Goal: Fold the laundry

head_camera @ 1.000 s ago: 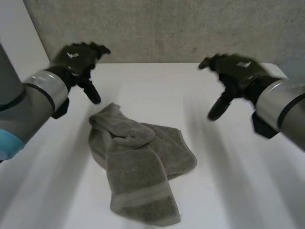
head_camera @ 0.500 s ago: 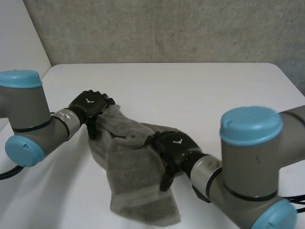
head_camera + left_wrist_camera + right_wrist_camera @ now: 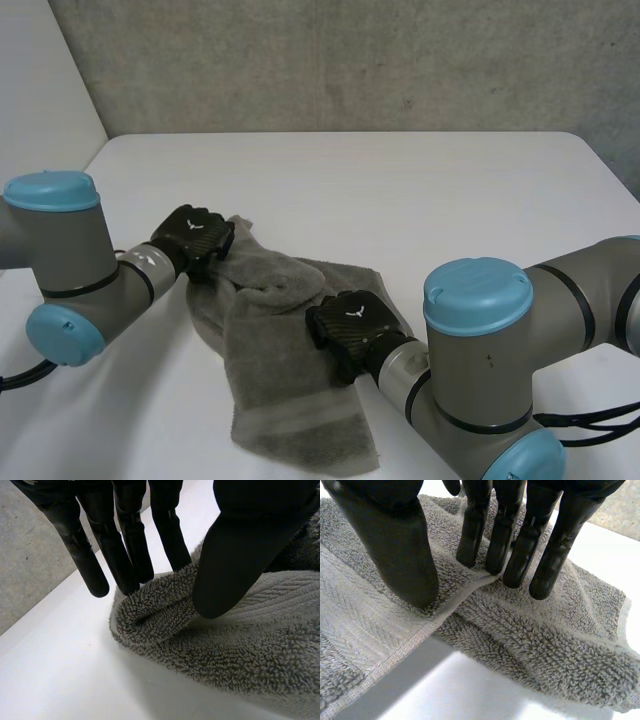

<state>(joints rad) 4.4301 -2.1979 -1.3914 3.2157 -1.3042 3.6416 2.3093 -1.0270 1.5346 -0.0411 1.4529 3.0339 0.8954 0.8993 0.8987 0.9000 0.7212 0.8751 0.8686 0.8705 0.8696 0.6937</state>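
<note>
Both arms are bent in low with the elbows out. The left hand [image 3: 192, 240] is palm-down, fingers [image 3: 127, 545] bent and side by side, partly closed toward the thumb [image 3: 235, 560]. Same deal for the right hand [image 3: 350, 325]: bent fingers [image 3: 517, 550], partly closed toward the thumb [image 3: 395, 550].

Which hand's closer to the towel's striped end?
Right. The right hand rests on the middle of the towel, just short of its striped end; the left hand is at the far corner.
</note>
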